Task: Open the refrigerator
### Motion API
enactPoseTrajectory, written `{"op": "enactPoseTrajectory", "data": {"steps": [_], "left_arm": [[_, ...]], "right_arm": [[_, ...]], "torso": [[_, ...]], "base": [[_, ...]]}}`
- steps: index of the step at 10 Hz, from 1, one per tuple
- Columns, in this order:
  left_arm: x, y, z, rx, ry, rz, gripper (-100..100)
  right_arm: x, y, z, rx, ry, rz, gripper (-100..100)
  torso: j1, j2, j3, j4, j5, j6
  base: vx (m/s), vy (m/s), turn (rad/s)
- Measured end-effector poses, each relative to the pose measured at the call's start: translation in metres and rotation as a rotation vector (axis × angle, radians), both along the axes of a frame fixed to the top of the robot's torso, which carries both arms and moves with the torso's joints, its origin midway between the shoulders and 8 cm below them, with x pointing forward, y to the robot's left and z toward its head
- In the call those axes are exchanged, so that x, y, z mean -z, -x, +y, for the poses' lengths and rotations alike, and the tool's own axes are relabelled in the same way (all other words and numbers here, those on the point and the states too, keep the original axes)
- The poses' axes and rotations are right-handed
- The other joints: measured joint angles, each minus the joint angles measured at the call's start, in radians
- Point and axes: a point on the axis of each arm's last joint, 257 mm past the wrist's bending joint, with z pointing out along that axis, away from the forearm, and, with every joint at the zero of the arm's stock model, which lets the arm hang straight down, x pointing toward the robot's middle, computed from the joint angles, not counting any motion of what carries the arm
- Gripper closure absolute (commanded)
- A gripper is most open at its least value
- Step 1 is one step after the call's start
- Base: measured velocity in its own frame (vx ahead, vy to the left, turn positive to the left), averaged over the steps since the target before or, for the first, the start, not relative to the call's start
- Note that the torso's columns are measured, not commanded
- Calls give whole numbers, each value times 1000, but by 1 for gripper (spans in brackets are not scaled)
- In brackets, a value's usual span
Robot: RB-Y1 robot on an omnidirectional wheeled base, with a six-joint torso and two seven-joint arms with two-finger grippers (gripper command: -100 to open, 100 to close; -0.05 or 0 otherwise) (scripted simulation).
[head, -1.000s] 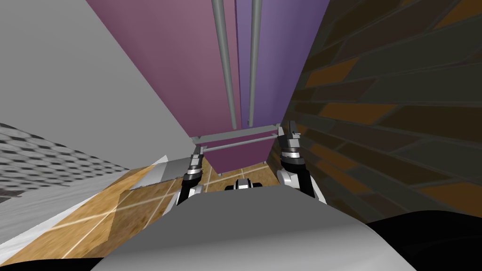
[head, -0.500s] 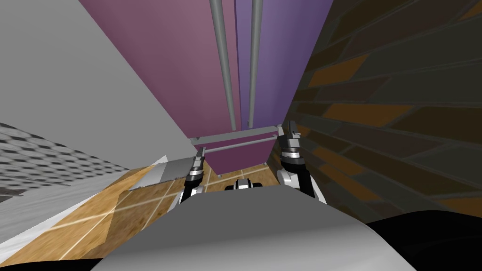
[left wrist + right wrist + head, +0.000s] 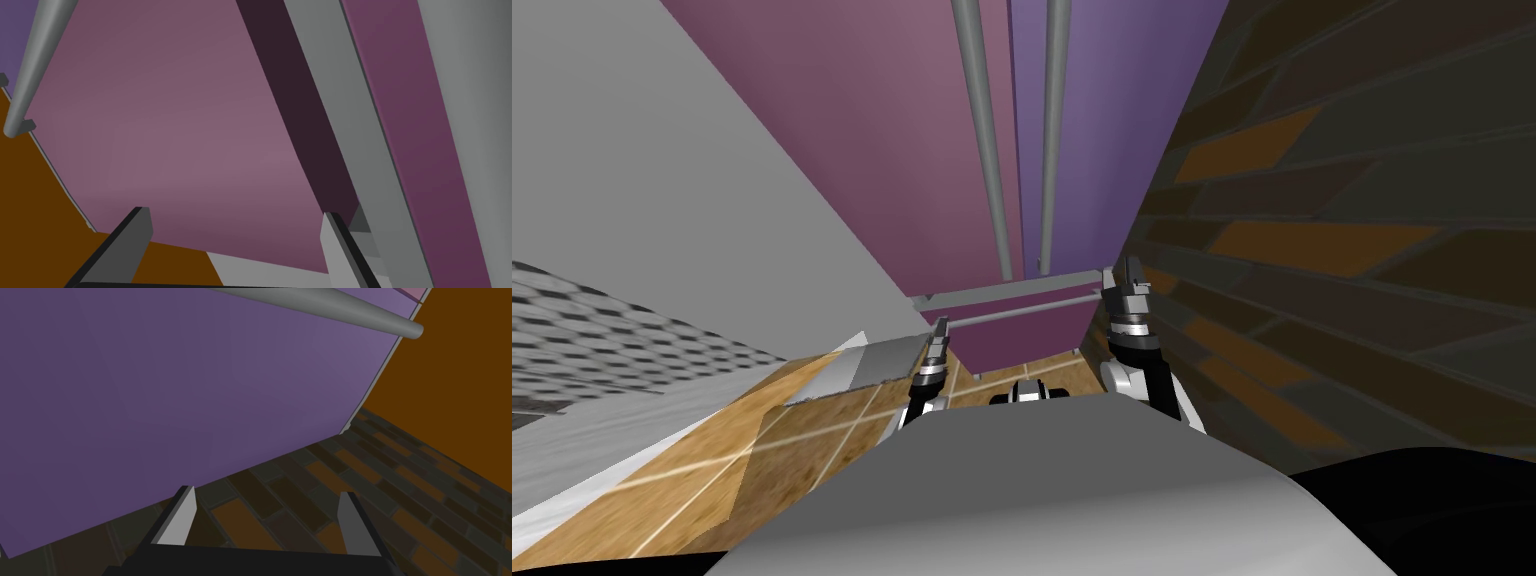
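A: The left end effector [image 3: 237,240] is held with its fingers spread, and nothing is gripped between them. Where is the refrigerator [image 3: 1092,220] found?
B: Straight ahead and close, set just beside the dark brick wall [image 3: 1362,250] on the right. Two upper doors are seen, a mauve door [image 3: 892,150] and a purple door [image 3: 1122,110]. Both are closed. A long grey left handle [image 3: 987,150] and right handle [image 3: 1054,130] are mounted upright by the seam between them.
A: And below them?
B: A mauve drawer front [image 3: 1022,340] is crossed by a grey horizontal bar [image 3: 1012,314]. The left end effector is placed near that bar's left end, facing the mauve door. Contact cannot be judged.
A: The right end effector [image 3: 265,520]?
B: Its fingers are also spread, with nothing held. It is raised by the purple door's lower right corner, close to the brick wall.
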Motion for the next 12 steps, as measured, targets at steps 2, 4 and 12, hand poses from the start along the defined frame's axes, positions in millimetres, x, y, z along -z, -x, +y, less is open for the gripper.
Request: {"op": "enactPoseTrajectory", "data": {"steps": [2,4,12], "left_arm": [[14,-2,3,-4,-3,16,-100],[24,-2,5,-6,-8,25,-100],[68,-3,12,-18,-15,63,-100]], "right_arm": [[0,0,0,0,0,0,0],[0,0,0,0,0,0,0],[0,0,0,0,0,0,0]], "torso": [[0,2,1,0,0,0],[1,2,1,0,0,0],[2,-5,-2,-3,3,2]], "base": [[47,-24,18],[38,-19,11],[40,-19,18]]}}
